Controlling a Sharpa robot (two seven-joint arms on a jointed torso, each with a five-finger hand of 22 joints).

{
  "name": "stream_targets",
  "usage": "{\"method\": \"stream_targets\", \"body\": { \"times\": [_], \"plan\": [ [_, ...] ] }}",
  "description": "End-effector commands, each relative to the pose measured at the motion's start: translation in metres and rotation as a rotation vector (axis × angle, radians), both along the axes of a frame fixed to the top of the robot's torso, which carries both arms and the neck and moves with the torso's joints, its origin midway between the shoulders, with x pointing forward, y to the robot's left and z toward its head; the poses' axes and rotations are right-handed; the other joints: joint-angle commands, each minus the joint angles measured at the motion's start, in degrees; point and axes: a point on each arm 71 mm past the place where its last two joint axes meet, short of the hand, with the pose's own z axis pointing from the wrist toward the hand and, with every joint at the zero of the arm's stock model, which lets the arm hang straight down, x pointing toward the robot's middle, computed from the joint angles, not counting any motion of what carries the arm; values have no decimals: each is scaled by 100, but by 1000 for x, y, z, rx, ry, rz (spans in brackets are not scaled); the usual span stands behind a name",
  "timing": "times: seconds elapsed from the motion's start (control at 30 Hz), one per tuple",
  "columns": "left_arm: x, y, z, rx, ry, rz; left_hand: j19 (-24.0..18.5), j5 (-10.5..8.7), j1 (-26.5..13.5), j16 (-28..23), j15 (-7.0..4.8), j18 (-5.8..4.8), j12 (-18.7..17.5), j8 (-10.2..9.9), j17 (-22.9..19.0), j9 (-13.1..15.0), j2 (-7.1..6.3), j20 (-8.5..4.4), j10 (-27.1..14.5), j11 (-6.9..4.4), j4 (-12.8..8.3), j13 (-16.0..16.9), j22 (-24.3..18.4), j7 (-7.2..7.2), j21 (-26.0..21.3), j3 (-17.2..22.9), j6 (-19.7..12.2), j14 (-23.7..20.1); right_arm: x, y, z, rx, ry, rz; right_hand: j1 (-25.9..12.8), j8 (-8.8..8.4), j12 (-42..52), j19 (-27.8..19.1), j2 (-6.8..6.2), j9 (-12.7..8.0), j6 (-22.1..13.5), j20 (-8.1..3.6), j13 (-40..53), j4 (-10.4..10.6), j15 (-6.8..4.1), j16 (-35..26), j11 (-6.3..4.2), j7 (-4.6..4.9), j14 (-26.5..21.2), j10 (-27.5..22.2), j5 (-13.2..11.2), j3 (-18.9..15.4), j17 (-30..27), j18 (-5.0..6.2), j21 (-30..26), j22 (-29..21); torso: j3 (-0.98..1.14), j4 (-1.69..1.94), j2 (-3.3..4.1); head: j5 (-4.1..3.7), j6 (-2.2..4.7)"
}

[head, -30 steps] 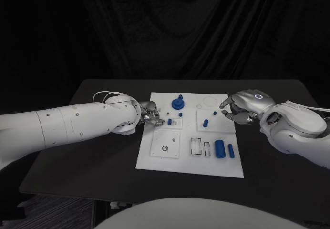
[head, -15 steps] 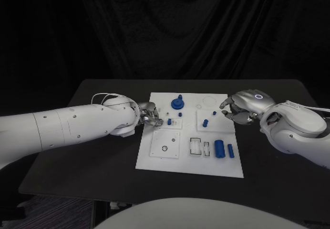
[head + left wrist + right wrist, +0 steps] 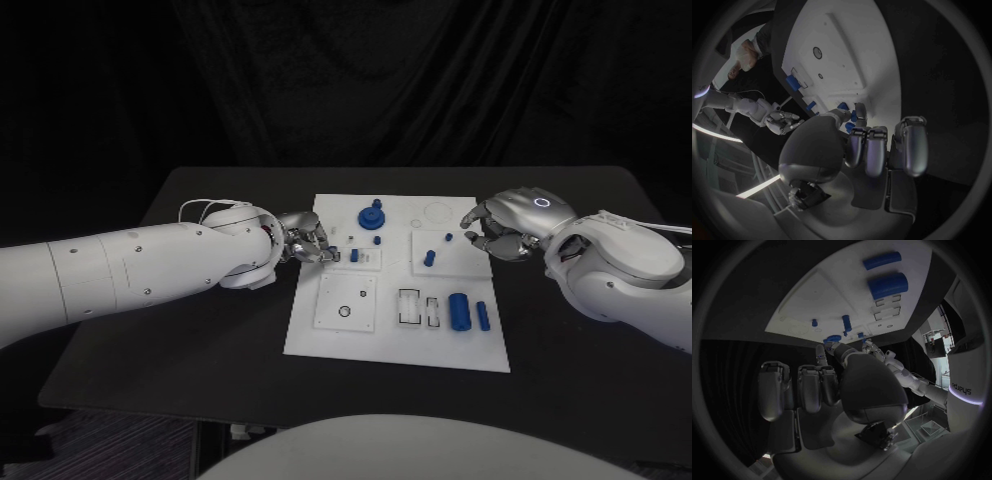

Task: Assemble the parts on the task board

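The white task board point(image 3: 378, 330) lies mid-table. On it are a blue gear-like part point(image 3: 374, 216), several small blue pegs point(image 3: 430, 259) and two blue cylinders point(image 3: 460, 311) near the front right. My left hand point(image 3: 309, 247) is at the board's left edge, fingertips just beside a small upright peg point(image 3: 355, 256). In the left wrist view another small blue piece shows between the thumb and a fingertip point(image 3: 859, 109); whether they grip it is unclear. My right hand point(image 3: 499, 230) hovers at the board's right edge with fingers curled in, holding nothing. The right wrist view shows the cylinders point(image 3: 887, 285).
The black table point(image 3: 202, 330) extends well beyond the board on both sides. Empty recesses point(image 3: 346, 310) and slots point(image 3: 413, 306) mark the board's front half. A dark curtain closes off the back.
My left arm has shifted a little, but its hand has barely moved and is still beside the small peg, which stayed put. The right hand has not moved.
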Motion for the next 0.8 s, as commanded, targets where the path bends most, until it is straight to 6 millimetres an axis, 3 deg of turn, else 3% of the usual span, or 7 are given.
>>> {"method": "stream_targets", "body": {
  "times": [0.03, 0.57, 0.7, 0.8],
  "plan": [
    [0, -3, 4, -48, -36, -39, 113, -52, -9, 15, -44, -45, -1, 22, 1509, 8, -61, -34, 354, -35, -4, 1287, 1165, 7, 23, 48, 34, 594, 0, -1, -1, -7, 3, -19, -3, -26, -20, 320, 39, -9, 39, -45, 1062, 0, -43, -8, -39, -5, 471, 275, 25, 34, 851, 12, 0, 1312, 1, 1, -4, -4, 1],
    [3, 8, -6, -136, 176, -12, 99, -268, -88, 15, -18, -46, -45, -85, 1509, -60, -34, -20, 322, -1, 98, 1256, 1163, 51, 15, 203, -29, 594, 1, -2, -2, -13, 6, -25, -10, -31, -22, 318, 41, -12, 34, -45, 1061, -3, -43, -13, -39, -4, 469, 274, 24, 41, 843, 13, -6, 1310, 3, 4, -7, -30, 1],
    [11, 12, -2, -145, 224, -1, 98, -181, -69, 15, -8, -47, -43, -119, 1509, -82, -59, -11, 323, 8, 111, 1259, 1165, 61, 21, 248, -42, 594, 2, -2, -2, -12, 6, -26, -10, -31, -22, 318, 41, -12, 34, -45, 1061, -3, -43, -13, -39, -4, 469, 274, 24, 41, 843, 13, -6, 1310, 1, -5, -7, -42, 1],
    [15, 11, 5, -138, 246, -7, 129, -11, -47, 15, -6, -64, -8, -124, 1509, -88, -67, -6, 351, 10, 119, 1284, 1188, 63, 102, 292, -16, 594, 2, -2, -2, -4, 12, -29, -12, -33, -26, 317, 43, -13, 32, -45, 1057, -3, -43, -14, -39, -5, 469, 271, 23, 43, 842, 14, -8, 1309, -2, -1, 2, -53, 1]
  ]
}}
